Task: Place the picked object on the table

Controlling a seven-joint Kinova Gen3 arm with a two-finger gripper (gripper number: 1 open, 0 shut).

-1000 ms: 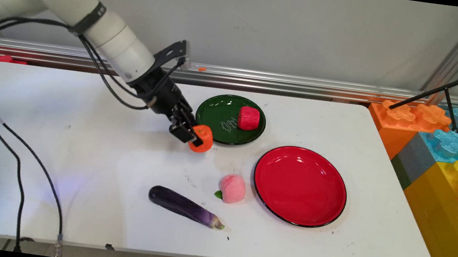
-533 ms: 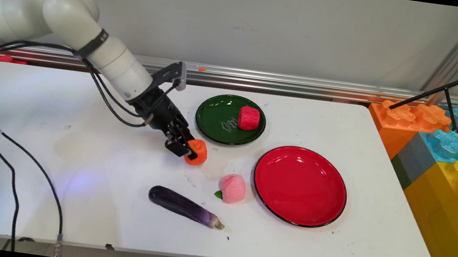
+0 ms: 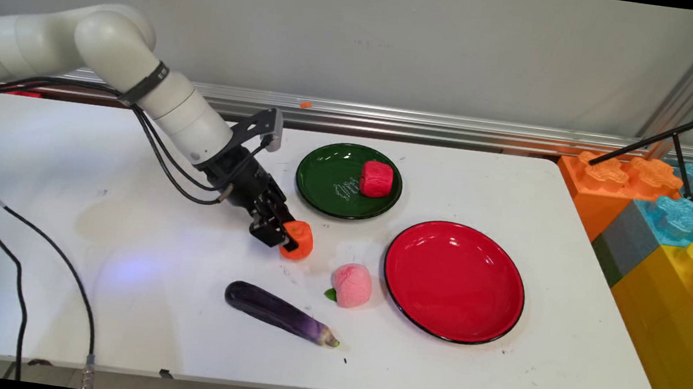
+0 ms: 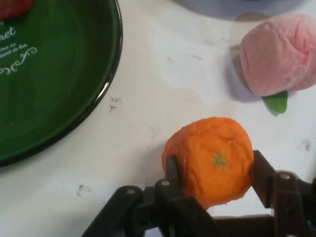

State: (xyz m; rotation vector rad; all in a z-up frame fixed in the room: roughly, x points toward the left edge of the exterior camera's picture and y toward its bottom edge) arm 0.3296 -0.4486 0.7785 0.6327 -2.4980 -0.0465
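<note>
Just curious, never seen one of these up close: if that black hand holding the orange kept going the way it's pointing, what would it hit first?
The hand, shut on the orange, slants down toward the white table, so probably the tabletop right below. Sliding farther along, the pink peach lies roughly ahead; depth is unclear.

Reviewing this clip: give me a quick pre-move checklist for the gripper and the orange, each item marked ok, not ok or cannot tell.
1. Gripper closed on the orange, a finger on each side: ok.
2. Orange resting on the table or lifted just off it: cannot tell.
3. Orange clear of the green plate: ok, a gap of table between them.
4. Orange clear of the pink peach: ok, apart.
5. Red plate free of items: ok.
6. Eggplant away from the gripper: ok, nearer the table's front edge.
</note>
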